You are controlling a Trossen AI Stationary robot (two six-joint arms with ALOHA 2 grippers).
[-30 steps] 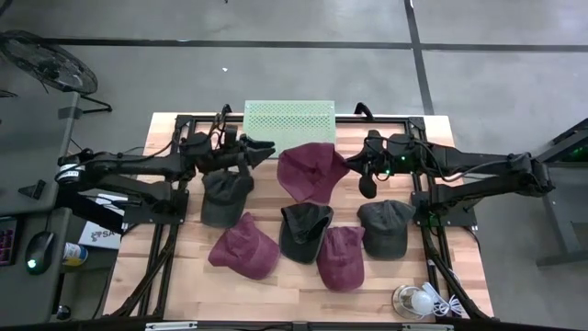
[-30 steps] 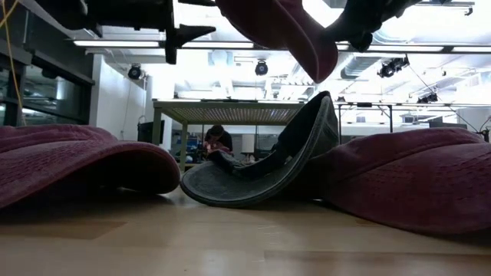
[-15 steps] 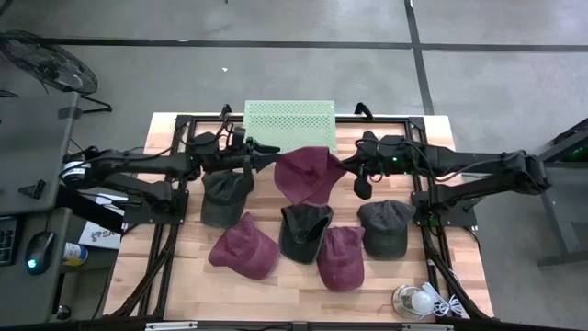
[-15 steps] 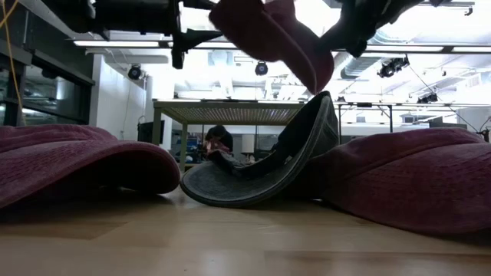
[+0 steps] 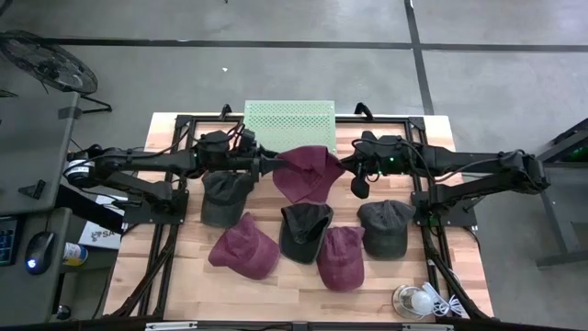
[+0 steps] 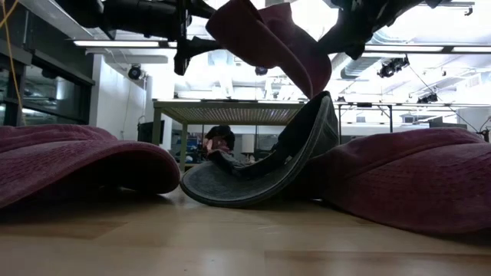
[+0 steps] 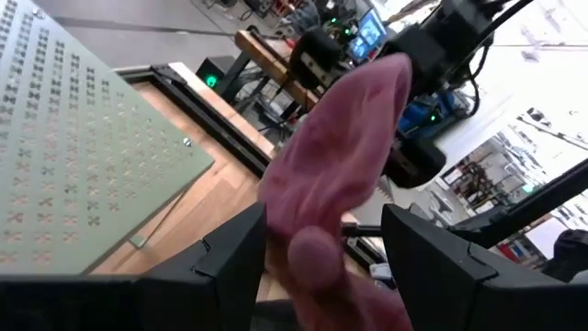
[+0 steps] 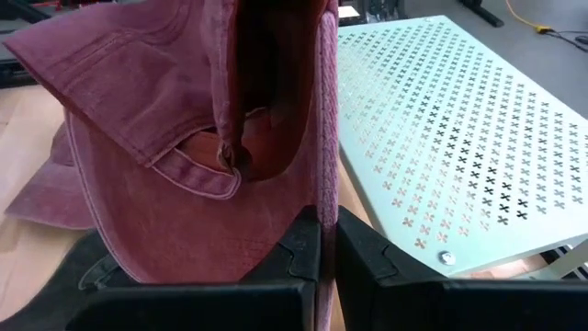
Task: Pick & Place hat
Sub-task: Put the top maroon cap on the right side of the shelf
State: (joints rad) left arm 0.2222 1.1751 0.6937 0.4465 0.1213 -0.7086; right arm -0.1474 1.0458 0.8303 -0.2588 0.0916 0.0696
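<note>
Handing over: the maroon hat [image 5: 309,172] is held aloft above the desk [image 5: 184,276], just near of the green panel [image 5: 288,117].
Right gripper [image 8: 320,241]: clamped shut on the hat's edge.
Left gripper [image 7: 317,248]: parted, hat crown between its fingers, not yet closed.
Advice: the left grip should be secured before the right is released.

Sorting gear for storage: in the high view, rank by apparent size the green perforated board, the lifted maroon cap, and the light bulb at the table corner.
1. Green perforated board
2. Lifted maroon cap, though raised nearer the camera, so this is unsure
3. Light bulb, clearly smallest
</note>
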